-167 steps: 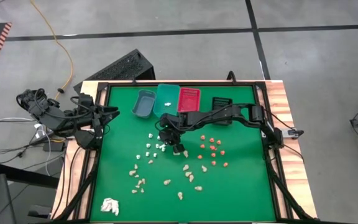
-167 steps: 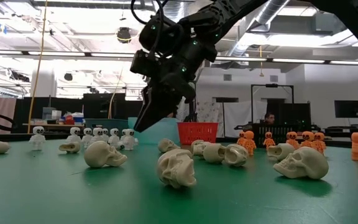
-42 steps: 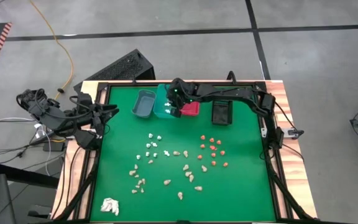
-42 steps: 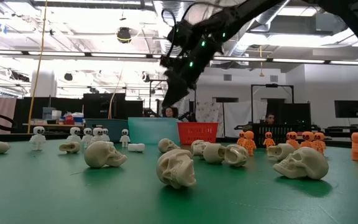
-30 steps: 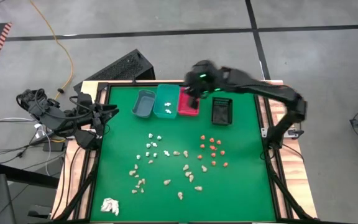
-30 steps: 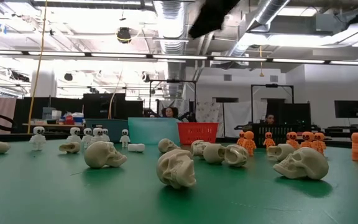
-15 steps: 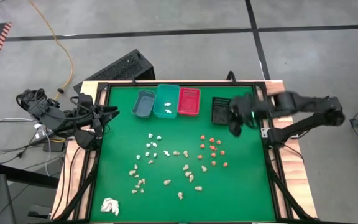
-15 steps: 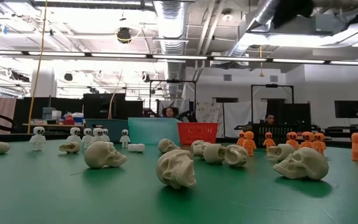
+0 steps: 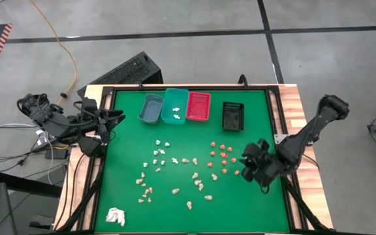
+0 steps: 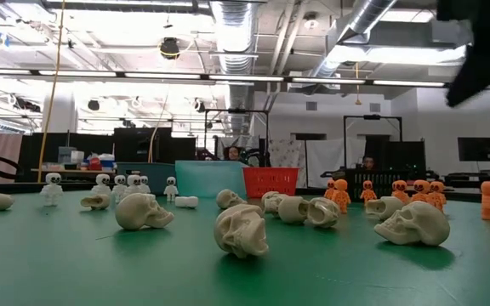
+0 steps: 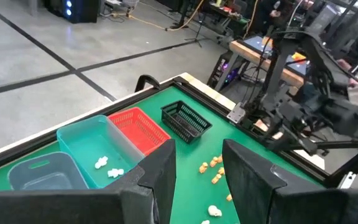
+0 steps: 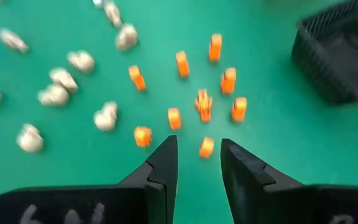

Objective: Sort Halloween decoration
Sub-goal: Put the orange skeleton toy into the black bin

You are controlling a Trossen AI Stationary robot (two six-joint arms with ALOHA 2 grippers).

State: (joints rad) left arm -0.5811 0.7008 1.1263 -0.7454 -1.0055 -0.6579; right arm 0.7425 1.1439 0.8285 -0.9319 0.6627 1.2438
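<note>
Small Halloween pieces lie on the green mat (image 9: 253,209): white skeletons (image 9: 160,154), tan skulls (image 9: 175,190) and orange figures (image 9: 223,156). Two white pieces (image 9: 174,111) lie in the teal bin (image 9: 175,105). My right gripper (image 9: 247,168) hovers open and empty to the right of the orange group (image 12: 204,106), fingers toward it. My left gripper (image 11: 197,168) waits open at the table's left edge (image 9: 109,119).
A grey bin (image 9: 151,108), the teal bin, a red bin (image 9: 198,106) and a black basket (image 9: 233,116) stand along the far edge. A white papery wad (image 9: 115,216) lies at the near left corner. The low view shows skulls (image 10: 241,228) close by.
My right gripper has swung from above the bins at the far edge toward the table's right side, then toward the near edge, ending beside the orange pieces. One white piece has gone from the mat into the teal bin; most others have stayed in place.
</note>
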